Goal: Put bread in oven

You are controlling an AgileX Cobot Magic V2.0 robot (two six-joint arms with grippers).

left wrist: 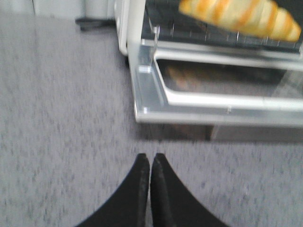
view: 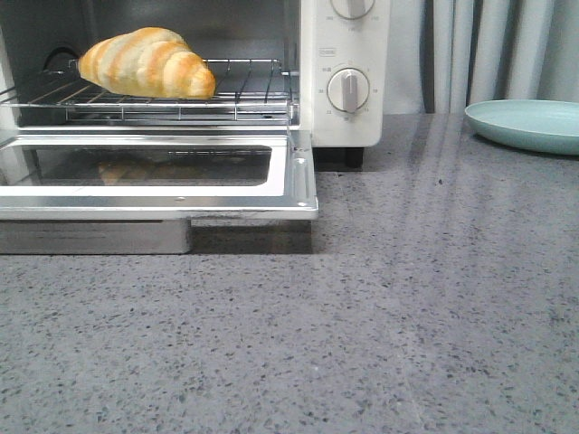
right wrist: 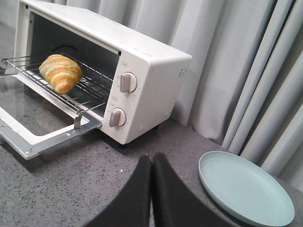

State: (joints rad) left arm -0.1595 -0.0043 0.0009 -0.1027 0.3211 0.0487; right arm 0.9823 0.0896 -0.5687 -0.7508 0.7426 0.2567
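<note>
The bread lies on the wire rack inside the oven. It sits toward the left of the rack, with one pointy end facing right. The oven door is open and lies flat, sticking out toward the near side over the gray counter. You can see a faint picture of the bread in the door glass.

The left hand is near the counter, in front of the left corner of the door. Its two black fingers are pressed together and hold nothing. The right hand is off to the right, near the light green plate. Its fingers are squeezed together too, and it is empty. Both hands are well apart from the bread.

So the bread looks like it is in the right place. The main job seems done, though the door is not closed.

What could go wrong now? The door sticks out a long way. If the left hand moves to the right or up without care, it could bump the door corner and shake the oven. A shake could make the bread roll on the thin wires, since it is round. If a hand pushes the door up too fast, the rack may jolt. The right hand could also knock the plate if it swings right.
</note>
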